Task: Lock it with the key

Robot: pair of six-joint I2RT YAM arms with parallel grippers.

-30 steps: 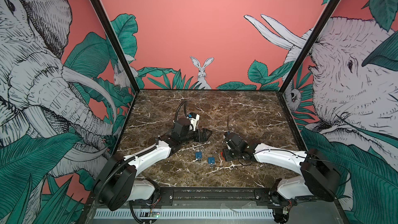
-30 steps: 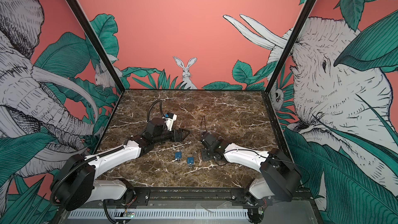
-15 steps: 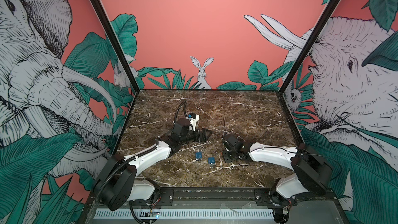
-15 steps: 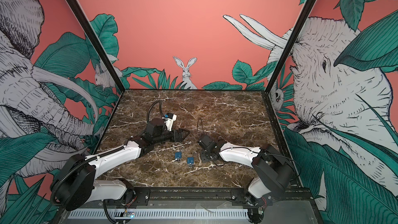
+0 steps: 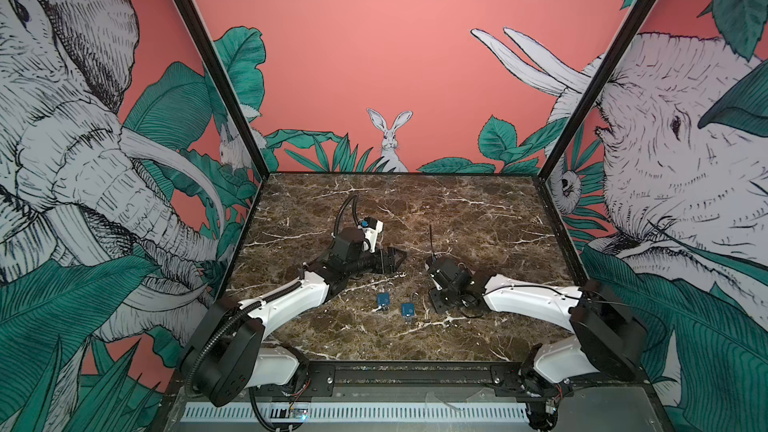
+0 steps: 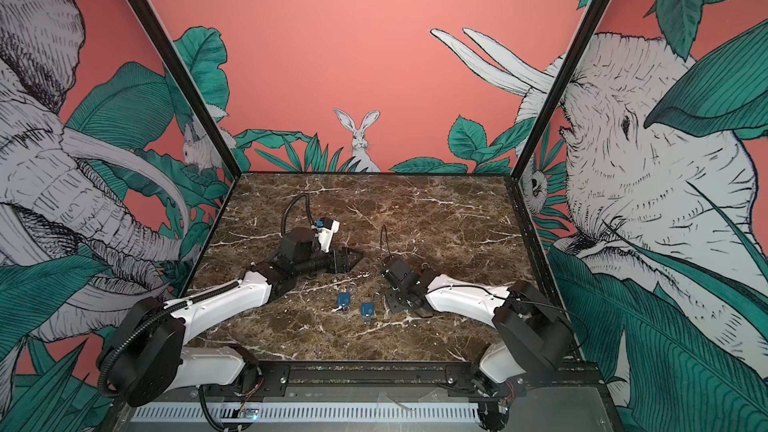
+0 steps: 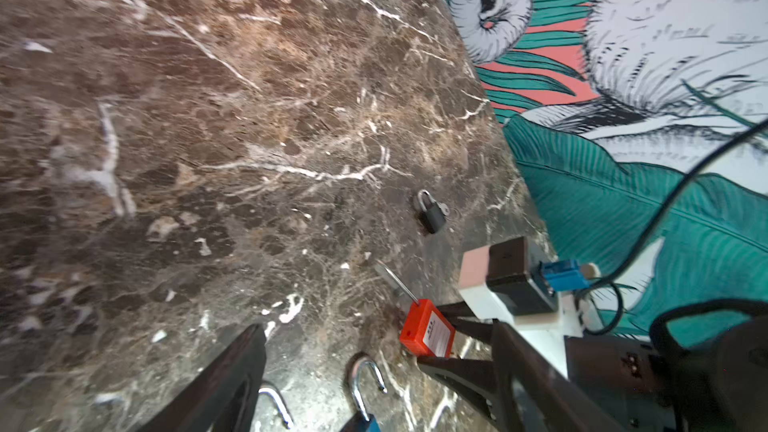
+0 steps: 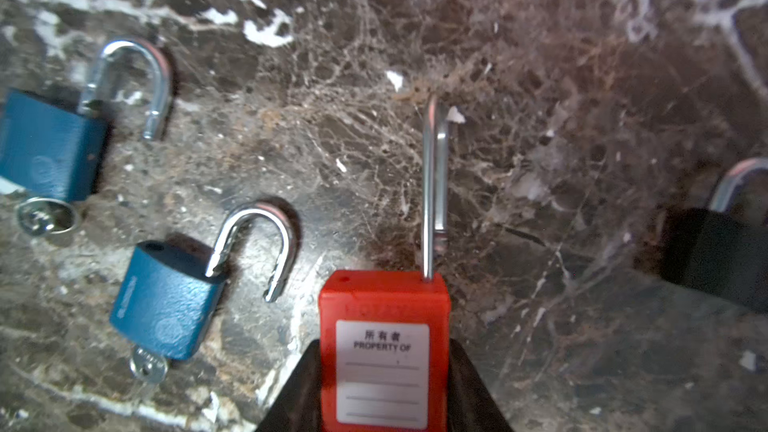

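Your right jaws were pinching the body of the red padlock [image 8: 382,351]. It sat low at the surface [image 5: 457,218], near the front edge and about mid-width, just right of the 2 blue padlocks [image 8: 166,305]. I could not tell whether it rested there or was lifted. Its long thin shackle [image 8: 434,184] stood open, swung clear of its hole. Your left jaws were spread wide and empty, to the left and farther back.

The main risk, as I judged it, was the grip. The jaws flanked a smooth plastic body, so pressing the shackle home could have twisted the padlock or squeezed it out. I saw no key on the red padlock. Its keyhole end was hidden between the jaws, so any turn there would have been blind. Each blue padlock carried 1 key [image 8: 147,365], and reaching for the wrong one was an easy slip. The left jaws, coming in, could also have knocked the blue padlocks or the black padlock [image 8: 715,251] close by.
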